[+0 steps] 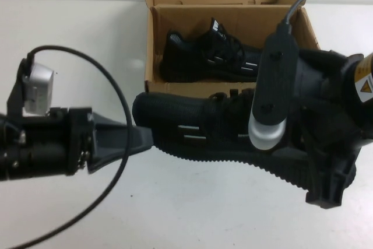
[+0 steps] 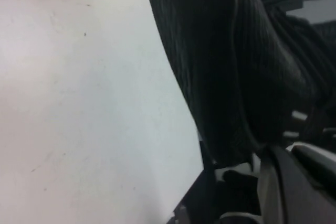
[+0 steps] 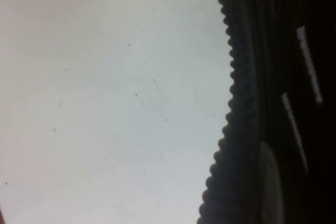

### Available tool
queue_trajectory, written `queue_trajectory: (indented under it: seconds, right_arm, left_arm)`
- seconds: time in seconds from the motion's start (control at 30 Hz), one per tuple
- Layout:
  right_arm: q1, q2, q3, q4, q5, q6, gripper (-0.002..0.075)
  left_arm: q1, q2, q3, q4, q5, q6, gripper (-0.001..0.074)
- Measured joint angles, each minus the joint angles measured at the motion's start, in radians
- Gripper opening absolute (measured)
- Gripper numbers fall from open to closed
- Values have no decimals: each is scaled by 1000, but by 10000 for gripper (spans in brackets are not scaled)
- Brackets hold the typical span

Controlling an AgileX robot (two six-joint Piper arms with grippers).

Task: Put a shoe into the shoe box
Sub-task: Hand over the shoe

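I have the shoe [image 1: 198, 129] up in the air on its side just in front of the box [image 1: 152, 45], toe toward my left arm, ridged sole facing me. Its upper runs close along the box's front wall; I can't tell whether they touch.

The left gripper [image 1: 143, 140] sits at the toe. From the high view I see one dark finger [image 1: 119, 141] reaching to the toe's lower edge, by the sole. The left wrist view shows the toe [image 2: 220, 66] filling the frame close up, with part of the gripper body below it, but not both fingers; they are shut with nothing between them.

The right gripper [image 1: 329, 188] is at the heel end, its bulk covering the heel and back half of the shoe. Its wrist camera housing [image 1: 271, 94] stands over the laces. The right wrist view shows only the ridged sole [image 3: 236, 103] and two silver dashes on the side above bare table [image 3: 105, 103]. This claw is shut too.

A second sneaker [image 1: 210, 56] already lies inside the box, toe to the right. The box's lid flap stands up along its far side. The left arm's cable [image 1: 116, 97] loops over the table in front of the box's left corner.
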Motion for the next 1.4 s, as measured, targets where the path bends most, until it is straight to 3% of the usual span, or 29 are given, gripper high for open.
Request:
queue_trajectory:
  seconds: [0.17,0.27,0.33,0.5,0.57,0.63,1.2,1.23,1.27,1.33,1.4]
  right_arm:
    - [0,0,0,-13,2,0,-4]
    - [0,-2,0,-17,2,0,-4]
    - [0,-2,0,-26,2,0,-5]
    - [0,-2,0,-65,2,2,-5]
    - [0,-5,0,-83,2,14,-4]
    - [0,-12,0,-89,2,19,-4]
    - [0,-44,0,28,-3,19,-4]
    - [0,-44,0,28,-3,19,-4]
    - [0,-44,0,28,-4,19,-4]
    - [0,-44,0,28,-4,19,-5]
    - [0,-45,0,33,-2,21,-5]
  left_arm:
    - [0,93,0,-121,75,65,0]
    - [0,113,0,-147,88,76,66]
    - [0,115,0,-151,88,76,166]
    - [0,115,0,-153,95,23,548]
    - [0,115,0,-153,95,17,632]
    - [0,117,0,-153,95,15,664]
    - [-26,260,-108,-197,50,17,662]
    - [-35,266,-120,-199,53,17,627]
    - [-45,274,-131,-199,58,17,544]
    - [-61,285,-147,-193,65,38,302]
    - [-65,289,-151,-193,55,72,162]
